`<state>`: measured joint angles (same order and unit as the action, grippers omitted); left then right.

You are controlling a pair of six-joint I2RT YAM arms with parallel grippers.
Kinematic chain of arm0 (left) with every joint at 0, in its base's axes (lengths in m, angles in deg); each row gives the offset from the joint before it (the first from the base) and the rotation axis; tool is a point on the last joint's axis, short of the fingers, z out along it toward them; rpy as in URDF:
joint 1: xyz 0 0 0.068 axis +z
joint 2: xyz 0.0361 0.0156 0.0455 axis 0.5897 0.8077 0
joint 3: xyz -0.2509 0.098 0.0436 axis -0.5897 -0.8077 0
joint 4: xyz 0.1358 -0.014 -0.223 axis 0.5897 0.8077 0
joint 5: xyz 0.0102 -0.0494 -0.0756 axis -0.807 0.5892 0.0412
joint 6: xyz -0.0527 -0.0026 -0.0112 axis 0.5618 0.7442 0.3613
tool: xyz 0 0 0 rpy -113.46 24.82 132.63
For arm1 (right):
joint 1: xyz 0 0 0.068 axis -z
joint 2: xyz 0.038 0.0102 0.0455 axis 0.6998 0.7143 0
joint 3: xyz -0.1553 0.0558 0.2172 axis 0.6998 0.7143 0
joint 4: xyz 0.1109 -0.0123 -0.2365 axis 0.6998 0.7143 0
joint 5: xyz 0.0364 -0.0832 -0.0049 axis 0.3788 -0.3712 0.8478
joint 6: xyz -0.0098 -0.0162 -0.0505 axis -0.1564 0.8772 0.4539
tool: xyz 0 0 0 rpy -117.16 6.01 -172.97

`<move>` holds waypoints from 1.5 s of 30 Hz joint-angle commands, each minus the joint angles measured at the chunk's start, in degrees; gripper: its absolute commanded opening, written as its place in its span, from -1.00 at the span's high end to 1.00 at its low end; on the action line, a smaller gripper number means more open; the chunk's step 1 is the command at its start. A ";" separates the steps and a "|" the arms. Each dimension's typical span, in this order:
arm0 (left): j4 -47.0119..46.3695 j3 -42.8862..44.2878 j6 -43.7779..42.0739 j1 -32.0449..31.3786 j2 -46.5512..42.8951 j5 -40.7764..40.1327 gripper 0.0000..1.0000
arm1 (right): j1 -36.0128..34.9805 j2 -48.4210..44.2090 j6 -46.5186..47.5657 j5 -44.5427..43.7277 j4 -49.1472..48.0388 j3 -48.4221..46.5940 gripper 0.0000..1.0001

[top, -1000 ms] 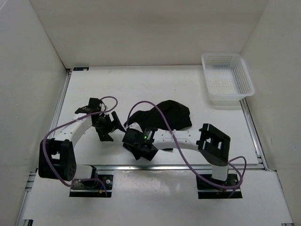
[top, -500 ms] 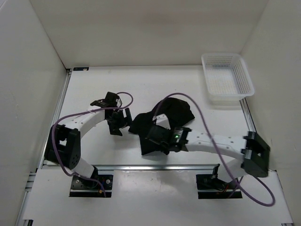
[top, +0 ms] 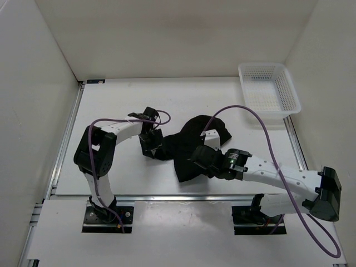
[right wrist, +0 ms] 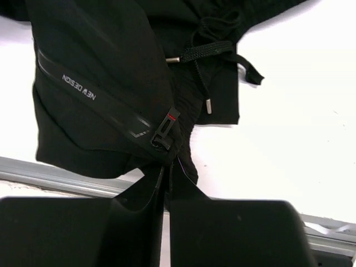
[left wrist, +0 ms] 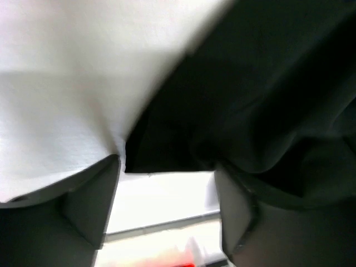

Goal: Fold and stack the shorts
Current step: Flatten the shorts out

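The black shorts [top: 194,136] lie crumpled in the middle of the white table. My right gripper [top: 203,159] is shut on their near edge. In the right wrist view its fingers [right wrist: 139,194] pinch the shorts [right wrist: 100,72] just below a zip pull [right wrist: 167,127], and a drawstring [right wrist: 208,49] trails to the right. My left gripper [top: 151,146] is at the shorts' left edge. Its jaws [left wrist: 167,167] stand apart with bare table between them. A corner of the shorts [left wrist: 261,83] reaches the tips, and cloth lies over the right finger [left wrist: 236,214].
A white mesh basket [top: 268,92] stands at the back right corner of the table. White walls close in the back and both sides. A metal rail [top: 178,197] runs along the table's near edge, in front of the arm bases.
The right gripper closed on the shorts and swung right with them. The left gripper moved right to the shorts' left edge, and its jaws narrowed.
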<state>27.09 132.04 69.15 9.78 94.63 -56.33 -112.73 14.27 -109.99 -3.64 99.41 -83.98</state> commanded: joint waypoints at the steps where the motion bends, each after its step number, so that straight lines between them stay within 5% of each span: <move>1: -0.94 4.28 0.49 1.12 1.59 -3.59 -0.38 | 0.98 -3.63 -1.13 -2.92 2.84 -0.20 1.00; 4: -0.94 8.32 -2.06 1.65 5.63 -2.37 0.79 | 2.30 -5.04 -0.43 -3.45 3.36 0.33 1.00; 12: 8.26 21.05 -6.54 13.40 -7.09 -0.42 0.79 | 16.16 -2.16 16.95 -2.66 -1.81 -13.26 1.00; 16: 18.97 45.34 -9.62 19.82 -8.17 -0.43 0.79 | 22.69 3.12 27.16 -2.66 -3.76 -29.26 1.00; 21: 28.40 65.53 -12.17 24.32 -3.07 0.80 0.79 | 28.31 5.67 33.94 -1.51 -6.39 -40.62 1.00; 26: 24.90 65.19 -12.17 26.44 -0.62 2.03 0.79 | 30.87 5.68 35.08 0.68 -6.49 -39.76 1.00; 30: 21.39 68.61 -12.70 25.39 8.43 0.98 0.79 | 35.69 6.46 30.17 4.89 -9.18 -29.05 1.00; 31: 20.68 69.85 -12.70 25.38 10.89 0.98 0.59 | 36.49 7.25 28.16 4.90 -10.16 -26.33 1.00; 32: 20.68 71.34 -12.70 25.38 16.39 0.37 0.05 | 37.89 9.95 27.36 6.47 -10.17 -22.82 0.89; 33: 22.07 75.44 -12.70 24.86 19.15 0.97 -0.11 | 37.90 11.63 26.22 6.48 -7.56 -22.26 0.34; 35: 26.71 80.64 -14.10 24.85 24.86 1.50 -0.23 | 37.90 13.84 22.10 4.91 -4.30 -22.26 -0.17; 36: 29.00 80.93 -14.71 24.33 24.89 1.51 -0.31 | 37.90 13.85 20.95 4.90 -3.59 -21.39 -0.49; 39: 25.36 72.53 -15.42 22.32 15.28 -1.30 -0.40 | 39.04 8.85 17.35 7.18 -3.58 -16.13 -0.58; 42: 22.36 54.27 -17.00 20.29 1.84 -2.36 -0.37 | 41.33 3.32 14.88 12.70 -4.20 -12.25 -0.37; 43: 19.82 43.60 -17.00 18.02 -1.53 -2.36 -0.32 | 41.85 1.74 13.30 14.38 -5.07 -9.11 -0.15; 45: 16.21 32.56 -17.00 14.59 -9.43 -0.01 0.04 | 43.79 -3.01 11.71 18.42 -6.21 -5.49 0.13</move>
<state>48.18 172.85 53.85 29.37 102.85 -58.23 -70.85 17.37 -93.44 8.44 94.54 -92.59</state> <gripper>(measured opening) 0.509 0.466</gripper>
